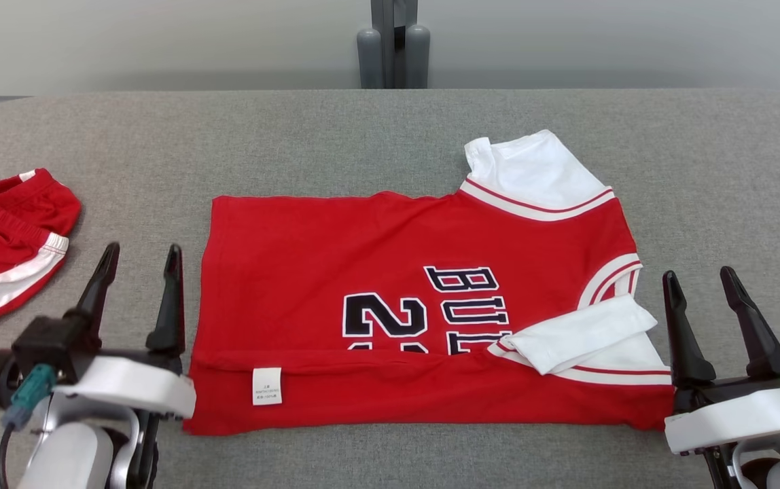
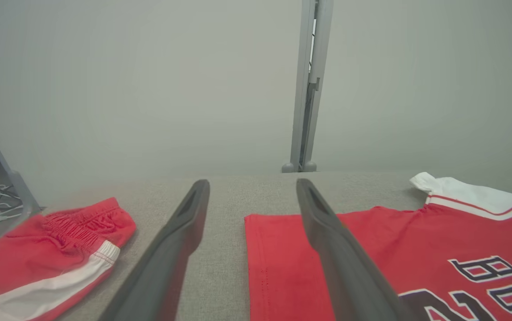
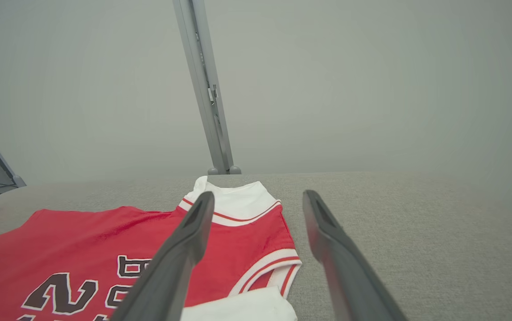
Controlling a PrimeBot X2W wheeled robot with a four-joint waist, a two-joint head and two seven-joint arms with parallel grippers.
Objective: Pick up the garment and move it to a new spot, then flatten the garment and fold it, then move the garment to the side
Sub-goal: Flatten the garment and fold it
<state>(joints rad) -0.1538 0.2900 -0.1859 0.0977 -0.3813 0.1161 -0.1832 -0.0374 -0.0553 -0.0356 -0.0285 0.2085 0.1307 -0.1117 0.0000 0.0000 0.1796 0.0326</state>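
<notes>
The garment [image 1: 390, 272] is a red jersey with white sleeves and dark lettering, lying flat across the middle of the grey table with its near long edge folded up over the front. It also appears in the left wrist view [image 2: 372, 249] and the right wrist view [image 3: 104, 240]. My left gripper [image 1: 142, 261] stands open just left of the jersey's hem end, holding nothing; its fingers [image 2: 171, 249] frame bare tabletop. My right gripper [image 1: 699, 282] stands open just right of the collar end, also holding nothing, with one finger [image 3: 175, 258] beside the jersey's edge.
Red shorts with a white stripe [image 1: 3, 251] lie at the table's left edge, also seen in the left wrist view [image 2: 46, 249]. A grey post [image 1: 393, 44] rises behind the table's far edge. Bare grey tabletop [image 1: 723, 176] stretches to the right.
</notes>
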